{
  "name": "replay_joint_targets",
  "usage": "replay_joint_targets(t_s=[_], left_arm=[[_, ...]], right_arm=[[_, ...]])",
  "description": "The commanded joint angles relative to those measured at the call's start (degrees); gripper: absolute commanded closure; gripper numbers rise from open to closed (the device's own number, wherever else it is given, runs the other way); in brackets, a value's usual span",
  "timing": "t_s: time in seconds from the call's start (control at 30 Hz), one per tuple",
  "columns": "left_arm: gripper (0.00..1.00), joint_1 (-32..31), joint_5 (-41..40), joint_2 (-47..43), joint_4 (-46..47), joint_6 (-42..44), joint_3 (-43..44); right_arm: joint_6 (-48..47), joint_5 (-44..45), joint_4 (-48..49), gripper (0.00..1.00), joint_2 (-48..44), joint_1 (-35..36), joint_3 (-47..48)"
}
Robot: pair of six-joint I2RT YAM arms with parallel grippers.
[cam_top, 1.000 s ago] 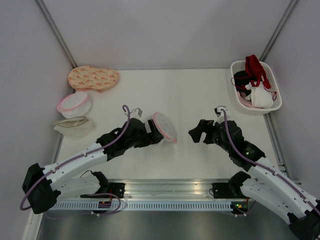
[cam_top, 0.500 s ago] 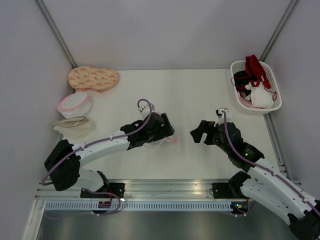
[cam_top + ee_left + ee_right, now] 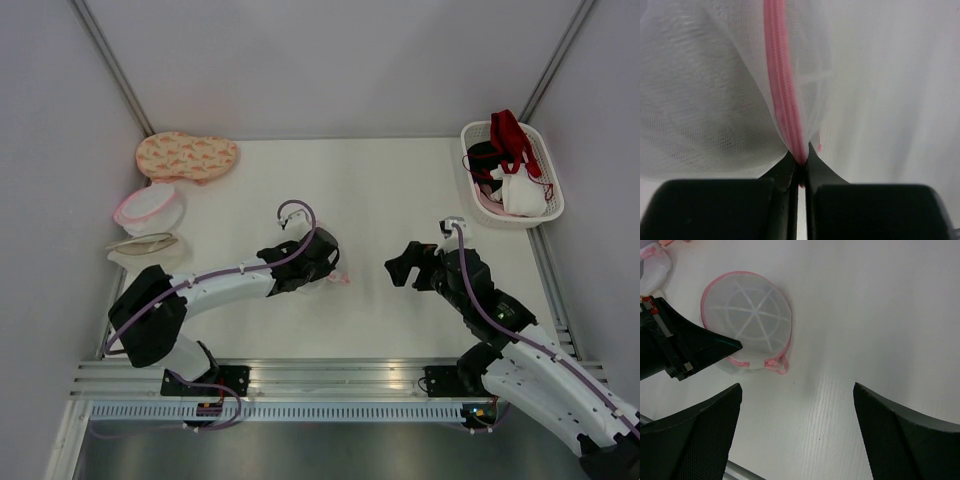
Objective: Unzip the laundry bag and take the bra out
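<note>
— How far along are we?

— Barely begun, we reckon. The laundry bag (image 3: 747, 315) sits on the counter (image 3: 880, 300) between our arms, nearer the left one, and its pink zipper rim (image 3: 782, 90) looks closed all round. We cannot make out the bra through the mesh, so both the unzipping and the taking out remain.

— What are we holding?

— Our left end effector (image 3: 800, 161) is pressed together on the rim, pinching the zipper tape. Our right end effector (image 3: 402, 265) is spread wide, holds nothing, and is well apart from the bag.

— Which way does the bag lie?

— It is round, so we find no real long axis. Its ribbed round face tilts toward our right arm, and the small pink loop (image 3: 781, 365) on the rim points that way too.
</note>
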Motion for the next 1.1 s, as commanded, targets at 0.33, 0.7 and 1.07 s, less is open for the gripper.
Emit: replay_joint_targets(t_s=[0.33, 0.7, 1.07], left_arm=[[0.98, -0.1, 2.6, -17.9, 18.5, -0.5, -14.9], [0.98, 10.0, 30.5, -33.6, 66.9, -3.7, -44.9], [0.98, 15.9, 54.1, -4.1, 111.7, -16.8, -40.2]], right_arm=[[0.7, -6.9, 4.0, 0.02, -5.2, 0.1, -2.8], [0.2, -20.8, 13.2, 0.02, -4.3, 0.1, -6.6], [-1.5, -31.7, 18.3, 0.12, 2.4, 0.1, -6.6]])
